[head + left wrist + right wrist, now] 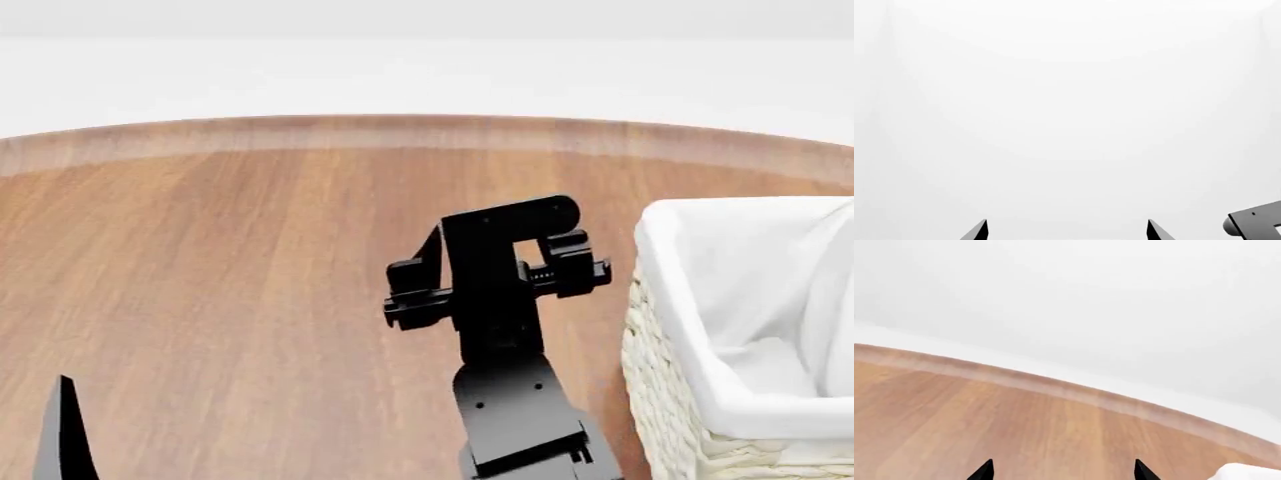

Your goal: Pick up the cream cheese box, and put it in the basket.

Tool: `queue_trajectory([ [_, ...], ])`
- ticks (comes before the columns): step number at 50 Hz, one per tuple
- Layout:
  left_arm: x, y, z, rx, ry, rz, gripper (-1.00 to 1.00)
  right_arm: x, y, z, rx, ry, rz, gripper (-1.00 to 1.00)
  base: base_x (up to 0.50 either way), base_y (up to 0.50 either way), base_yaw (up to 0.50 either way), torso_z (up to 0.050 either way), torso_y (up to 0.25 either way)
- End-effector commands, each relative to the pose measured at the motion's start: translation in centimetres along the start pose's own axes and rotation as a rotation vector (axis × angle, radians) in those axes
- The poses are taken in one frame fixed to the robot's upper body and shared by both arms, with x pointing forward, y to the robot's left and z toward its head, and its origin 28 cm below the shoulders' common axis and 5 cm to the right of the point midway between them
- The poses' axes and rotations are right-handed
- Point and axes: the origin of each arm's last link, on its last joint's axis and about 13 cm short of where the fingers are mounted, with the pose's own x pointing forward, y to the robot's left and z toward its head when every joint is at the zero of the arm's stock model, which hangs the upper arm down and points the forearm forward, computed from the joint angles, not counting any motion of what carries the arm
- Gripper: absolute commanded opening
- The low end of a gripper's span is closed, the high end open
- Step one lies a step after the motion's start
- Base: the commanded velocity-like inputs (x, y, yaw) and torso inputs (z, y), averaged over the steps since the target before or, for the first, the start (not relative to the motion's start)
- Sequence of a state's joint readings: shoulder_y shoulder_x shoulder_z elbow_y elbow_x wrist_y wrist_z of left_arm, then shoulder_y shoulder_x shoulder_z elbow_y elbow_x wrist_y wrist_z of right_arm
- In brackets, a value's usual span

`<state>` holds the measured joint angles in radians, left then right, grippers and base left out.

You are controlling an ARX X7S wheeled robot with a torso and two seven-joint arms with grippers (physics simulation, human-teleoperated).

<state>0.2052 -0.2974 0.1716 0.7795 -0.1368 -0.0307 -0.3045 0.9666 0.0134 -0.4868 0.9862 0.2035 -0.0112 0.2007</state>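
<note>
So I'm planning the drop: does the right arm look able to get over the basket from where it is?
Probably yes. The right gripper hangs above bare table just beside the basket, nothing standing between them. Its fingertips are spread, with nothing between them.

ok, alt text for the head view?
The right claw hovers over a wooden table, jaws apart and empty, beside a white-lined wicker basket at the right edge. No cream cheese box is visible.

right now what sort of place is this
Probably a bare simulated tabletop scene, not a real room: a wooden table with a curved far edge, a wicker basket with a white cloth liner at its right, and blank white all around. The right claw hangs over the wood.
</note>
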Motion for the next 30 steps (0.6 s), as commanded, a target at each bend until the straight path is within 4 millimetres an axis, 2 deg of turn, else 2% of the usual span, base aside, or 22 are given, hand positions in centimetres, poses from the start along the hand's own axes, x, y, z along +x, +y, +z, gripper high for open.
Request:
queue_trajectory([
  [1, -0.1, 0.0, 0.0, 0.000, -0.001, -0.004, 1.00, -0.2, -0.8, -3.0, -0.011, 0.054, -0.032, 1.00, 0.00, 0.00, 0.00, 0.000, 0.000],
  [30, -0.1, -0.1, 0.0, 0.016, -0.004, -0.012, 1.00, -2.2, -0.8, -6.6, 0.021, 0.166, -0.051, 1.00, 0.00, 0.00, 0.00, 0.000, 0.000],
])
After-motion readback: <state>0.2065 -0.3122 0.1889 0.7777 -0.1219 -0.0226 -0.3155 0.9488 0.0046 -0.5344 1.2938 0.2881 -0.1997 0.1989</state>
